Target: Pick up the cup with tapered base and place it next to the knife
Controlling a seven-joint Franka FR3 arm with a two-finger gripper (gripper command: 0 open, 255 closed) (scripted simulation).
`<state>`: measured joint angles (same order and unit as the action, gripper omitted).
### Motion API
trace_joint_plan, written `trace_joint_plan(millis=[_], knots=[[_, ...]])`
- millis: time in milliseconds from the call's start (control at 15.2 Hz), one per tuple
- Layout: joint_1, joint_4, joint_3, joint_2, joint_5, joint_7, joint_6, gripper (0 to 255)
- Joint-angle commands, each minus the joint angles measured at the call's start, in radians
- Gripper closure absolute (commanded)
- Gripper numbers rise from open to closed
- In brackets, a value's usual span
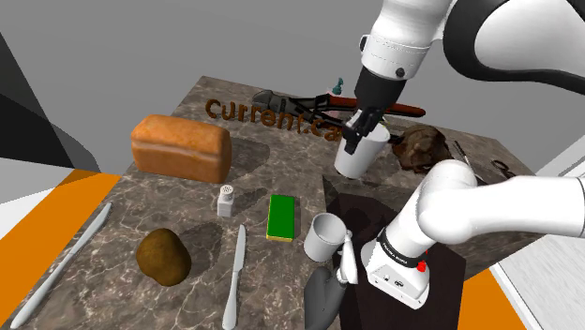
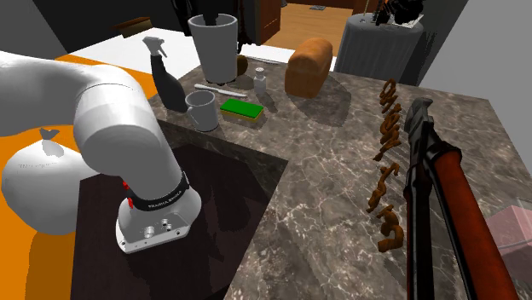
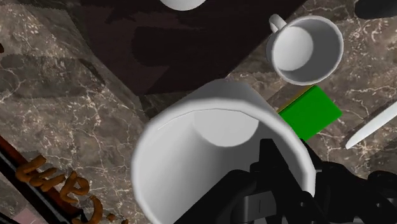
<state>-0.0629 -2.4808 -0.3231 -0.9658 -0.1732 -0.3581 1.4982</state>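
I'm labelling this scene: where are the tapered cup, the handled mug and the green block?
tapered cup (image 1: 361, 161), shoulder view, its side wall.
handled mug (image 1: 319, 246), shoulder view, its outer wall.
green block (image 1: 280, 216), shoulder view, its top face.

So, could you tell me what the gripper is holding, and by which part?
The gripper holds the white tapered cup by its rim.

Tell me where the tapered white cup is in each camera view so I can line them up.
Shoulder view: the tapered cup is right of centre, in the upper half, under the arm's wrist.
Second exterior view: the cup is at the top edge, left of centre, just right of the spray bottle.
Wrist view: the cup is close up, its mouth toward the camera.
Shared landmark: the green sponge, beside the handled mug.
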Motion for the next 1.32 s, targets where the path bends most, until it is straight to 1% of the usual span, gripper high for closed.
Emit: trace_joint_plan(millis=[0,330,660,990,1254], knots=[[-0.017,0.015,-0.046,-0.003,-0.042,-0.049,-0.014,255],[-0.047,0.07,-0.166,0.014,-0.139,-0.17,-0.033,255],[-0.057,0.151,-0.289,0.057,-0.224,-0.291,-0.039,255],[-0.041,0.256,-0.419,0.122,-0.291,-0.413,-0.035,255],[-0.007,0.357,-0.533,0.186,-0.329,-0.511,-0.028,255]])
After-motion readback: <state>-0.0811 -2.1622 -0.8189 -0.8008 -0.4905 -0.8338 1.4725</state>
